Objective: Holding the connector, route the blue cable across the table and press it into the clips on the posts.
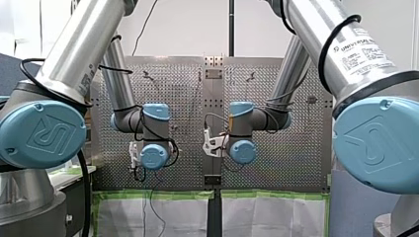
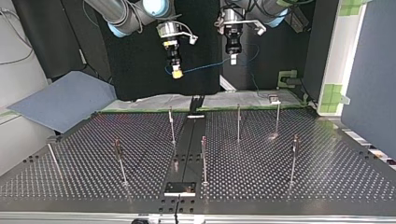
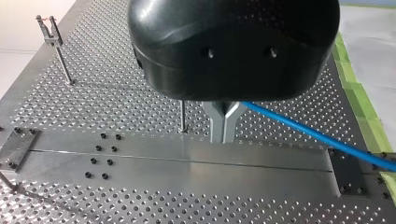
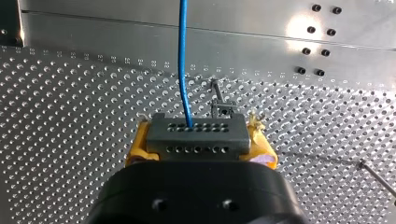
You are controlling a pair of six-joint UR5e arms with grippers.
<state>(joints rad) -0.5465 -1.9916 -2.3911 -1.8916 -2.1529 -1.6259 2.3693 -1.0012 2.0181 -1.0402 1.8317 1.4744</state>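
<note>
In the right wrist view my right gripper (image 4: 200, 133) is shut on a dark grey connector (image 4: 196, 140), yellow pads (image 4: 139, 144) on both its sides. The blue cable (image 4: 183, 56) leaves the connector and runs ahead over the table. My left gripper (image 3: 223, 139) has its metal fingers shut on the blue cable (image 3: 317, 136), which trails off to one side. In the top view both grippers hang high above the table's far edge, my right gripper (image 2: 176, 72) to the left of my left gripper (image 2: 233, 59), with the blue cable (image 2: 205, 66) sagging between them. Several thin posts (image 2: 238, 122) with clips stand on the perforated table (image 2: 289, 196).
A smooth metal strip (image 2: 187, 144) runs down the table's middle, with a small black plate (image 2: 180, 188) at its near end. A blue-grey sheet (image 2: 60, 100) lies off the table at the top view's left. A white cover edged with green tape (image 2: 154, 101) borders the far side.
</note>
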